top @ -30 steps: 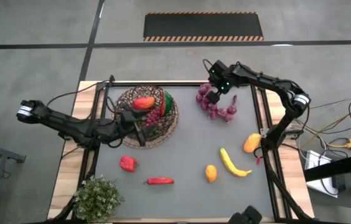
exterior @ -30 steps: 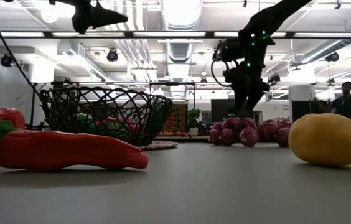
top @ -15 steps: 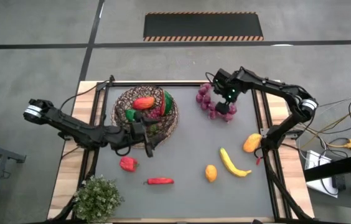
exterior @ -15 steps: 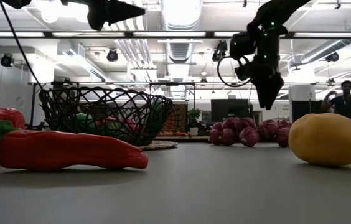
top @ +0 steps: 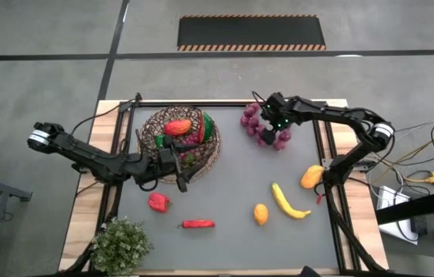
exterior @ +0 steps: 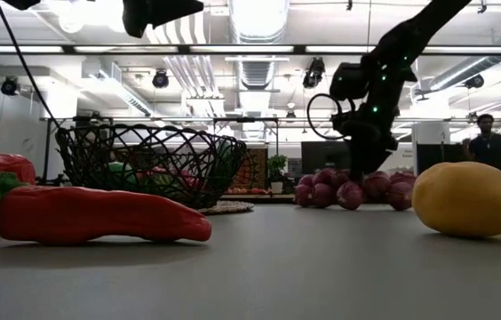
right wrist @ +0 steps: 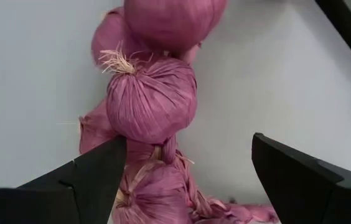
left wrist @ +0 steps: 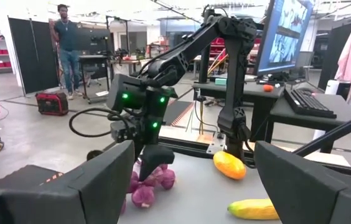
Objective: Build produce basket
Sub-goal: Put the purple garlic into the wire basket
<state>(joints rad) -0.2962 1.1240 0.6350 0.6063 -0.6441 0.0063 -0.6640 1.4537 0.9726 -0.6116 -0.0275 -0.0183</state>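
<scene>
While nothing is being held: both arms are working empty over the grey table.
Near edge: a long red chili pepper is lying closest to the low camera, with a round orange-yellow fruit to the other side; a curved yellow banana is lying between that fruit and a second orange one near the table's right rim.
Left gripper: it is hovering at the near rim of the round dark wicker basket, fingers spread wide, gripping nothing.
Basket contents: a red pepper, a purple cluster and a watermelon slice are already sitting inside it.
Right gripper: it is poised directly above the string of purple, papery-skinned bulbs at the far right of the table, jaws fully apart, straddling one bulb; contact cannot be told.
Step in hand, as I judge it: picking up that purple string for the basket.
Doing it well: lowering until both fingers are passing beside one bulb, closing across its middle, not the braid, then lifting slowly so the trailing bulbs are not swinging.
</scene>
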